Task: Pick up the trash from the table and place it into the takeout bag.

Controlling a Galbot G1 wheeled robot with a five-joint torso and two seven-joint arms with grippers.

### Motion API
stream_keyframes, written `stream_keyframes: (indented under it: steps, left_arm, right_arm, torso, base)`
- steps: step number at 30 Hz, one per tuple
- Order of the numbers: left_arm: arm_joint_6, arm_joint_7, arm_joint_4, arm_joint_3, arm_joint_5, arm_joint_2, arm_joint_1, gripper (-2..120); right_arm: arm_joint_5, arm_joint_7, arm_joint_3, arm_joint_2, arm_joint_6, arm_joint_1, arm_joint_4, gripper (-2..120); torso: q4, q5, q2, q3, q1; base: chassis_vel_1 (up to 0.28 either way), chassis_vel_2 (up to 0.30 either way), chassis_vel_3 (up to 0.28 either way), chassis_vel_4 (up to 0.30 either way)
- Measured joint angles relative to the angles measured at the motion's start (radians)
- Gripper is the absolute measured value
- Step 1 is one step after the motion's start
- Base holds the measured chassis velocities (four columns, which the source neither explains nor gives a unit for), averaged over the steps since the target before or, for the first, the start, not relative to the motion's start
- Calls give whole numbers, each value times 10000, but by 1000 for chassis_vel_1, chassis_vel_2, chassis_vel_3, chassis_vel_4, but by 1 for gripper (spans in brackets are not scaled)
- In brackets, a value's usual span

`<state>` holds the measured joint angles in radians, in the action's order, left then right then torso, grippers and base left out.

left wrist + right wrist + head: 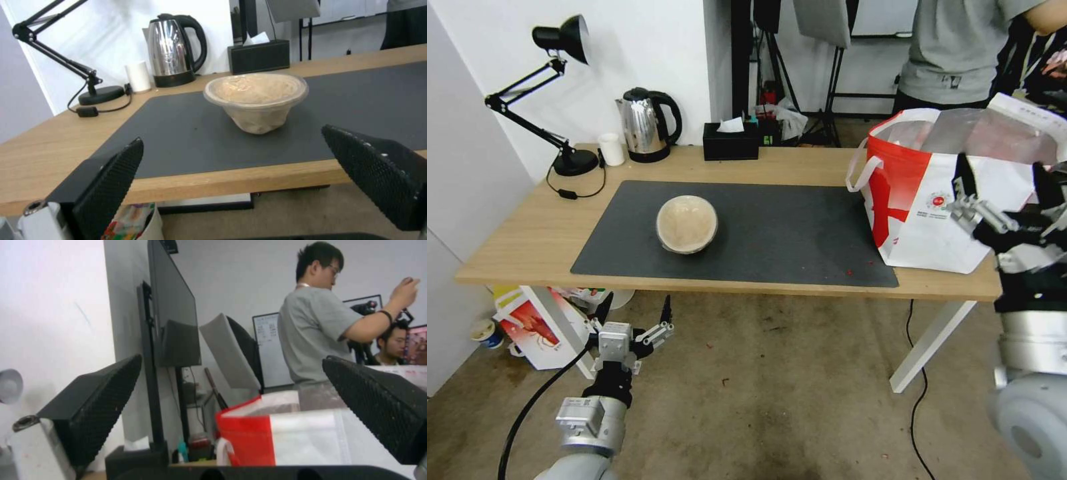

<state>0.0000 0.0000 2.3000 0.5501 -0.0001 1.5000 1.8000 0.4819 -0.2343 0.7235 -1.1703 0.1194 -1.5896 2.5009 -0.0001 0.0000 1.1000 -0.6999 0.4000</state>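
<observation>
So only one piece of trash is out on the bench [514, 247] right now: the beige round bowl [687, 224], sitting upright on the dark grey mat [774, 233], toward the mat's left half and well clear of every bench edge. From the left wrist view it's got a clear lid or film over the top and the inside looks beige and crumpled (can't make out what's actually in there).

The takeout bag [934, 207] stands at the right end of the bench, partly on the mat's right edge, mouth open with the silver foil lining showing. Whatever's inside is hidden by the bag walls, so no idea what's in it.

Left gripper [635, 319] hangs just in front of the bench's front edge, out over the floor, fingers [111, 186] spread apart and holding nothing, pointed at the bowl. Right gripper [1002, 200] is up by the bag's front face near the bench's right end, fingers [98, 406] also released and empty.

Along the back edge: desk lamp [560, 93], small white cup [611, 149], steel kettle [646, 124], black tissue box [731, 140]. A smaller red-and-white bag [537, 327] sits on the floor under the left end.
</observation>
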Motion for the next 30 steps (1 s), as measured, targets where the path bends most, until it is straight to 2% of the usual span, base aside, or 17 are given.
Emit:
stream_keyframes:
  steps: [10,20,30]
  left_arm:
    - [0,0,0,0,0,0,0,100]
    - [0,0,0,0,0,0,0,100]
    - [0,0,0,0,0,0,0,100]
  right_arm:
    - [-1608,-39,-960,-346,995,-664,-7,100]
    - [-2363,-48,-1690,-535,1340,-845,-14,100]
    - [-3503,17,-2698,-950,2593,-1438,-588,100]
  torso:
    - [1,-2,0,0,0]
    - [1,0,0,0,0]
    - [1,-1,-2,0,0]
  base:
    - [0,0,0,0]
    - [0,0,0,0]
    - [0,0,0,0]
